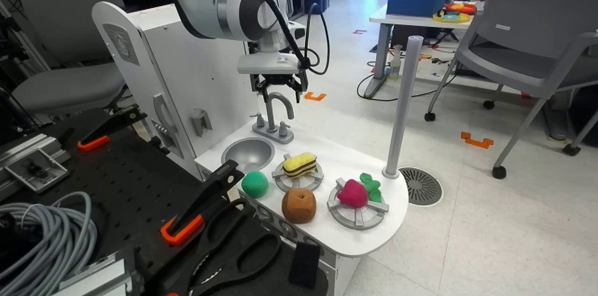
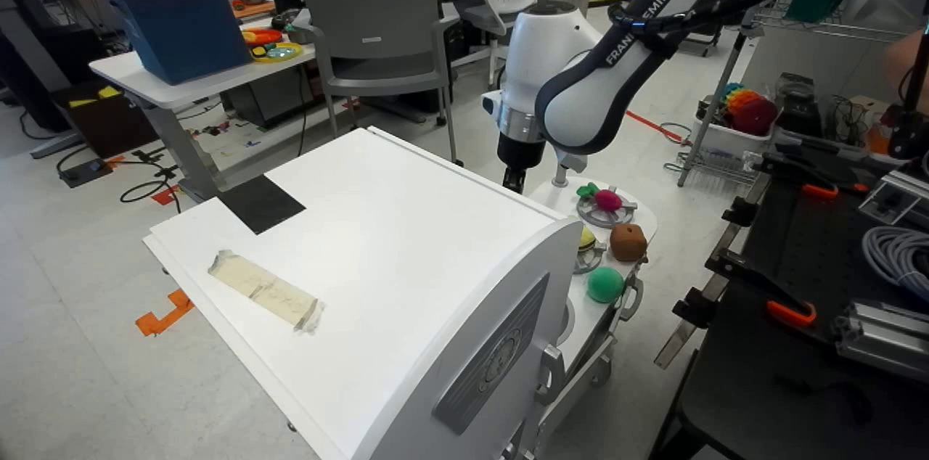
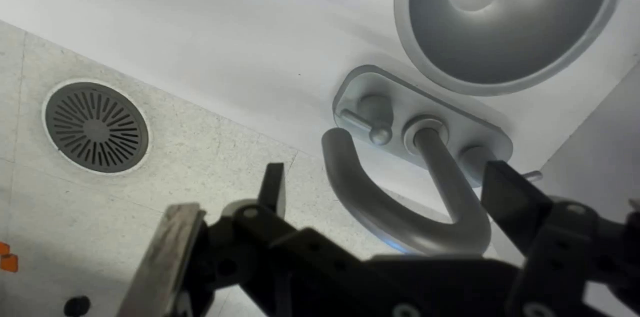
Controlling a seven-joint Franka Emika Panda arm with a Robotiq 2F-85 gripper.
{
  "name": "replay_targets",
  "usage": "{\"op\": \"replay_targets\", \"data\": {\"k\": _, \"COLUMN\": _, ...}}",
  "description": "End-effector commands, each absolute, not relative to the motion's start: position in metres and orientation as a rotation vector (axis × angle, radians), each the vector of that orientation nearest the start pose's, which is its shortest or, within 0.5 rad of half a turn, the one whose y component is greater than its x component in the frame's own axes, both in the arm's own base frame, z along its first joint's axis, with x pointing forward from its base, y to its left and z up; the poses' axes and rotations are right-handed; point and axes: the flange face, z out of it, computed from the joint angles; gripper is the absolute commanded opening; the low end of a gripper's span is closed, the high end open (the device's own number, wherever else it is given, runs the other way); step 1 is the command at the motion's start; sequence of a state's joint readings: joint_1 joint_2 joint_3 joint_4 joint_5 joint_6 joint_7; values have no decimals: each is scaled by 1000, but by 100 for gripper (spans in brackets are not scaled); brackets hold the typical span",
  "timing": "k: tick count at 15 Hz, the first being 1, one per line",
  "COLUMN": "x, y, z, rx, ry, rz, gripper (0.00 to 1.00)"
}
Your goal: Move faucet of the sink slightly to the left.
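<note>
Nearest the wrist camera, the gripper point(image 3: 387, 179) is spread wide, holding nothing, the faucet point(image 3: 410, 229) between its fingers point(image 3: 515, 202).
One finger sits close to the faucet's bend, the other well apart; the faucet's base stands between the sink point(image 3: 480, 89) and the edge of the countertop point(image 3: 225, 47), floor point(image 3: 200, 157) beyond. In an exterior view the arm point(image 2: 602, 101) reads "FRAN" and "EMIKA". In an exterior view it bends downward beside a white panel point(image 1: 196, 72), gripper pointing down at the faucet's top.
</note>
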State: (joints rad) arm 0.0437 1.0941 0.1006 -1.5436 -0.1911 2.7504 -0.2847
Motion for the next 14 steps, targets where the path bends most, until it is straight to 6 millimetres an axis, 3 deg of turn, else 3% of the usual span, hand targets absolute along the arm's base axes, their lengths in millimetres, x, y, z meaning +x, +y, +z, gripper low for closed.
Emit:
{"op": "replay_targets", "data": {"k": 1, "x": 672, "y": 103, "z": 0, "rx": -2984, "ry": -1018, "rz": -224, "gripper": 100}}
{"op": "replay_targets", "data": {"k": 10, "x": 677, "y": 109, "z": -24, "rx": -2911, "ry": -1340, "rz": -263, "gripper": 100}}
{"op": "replay_targets", "data": {"k": 14, "x": 670, "y": 116, "z": -33, "rx": -2857, "ry": -1439, "rz": -249, "gripper": 100}}
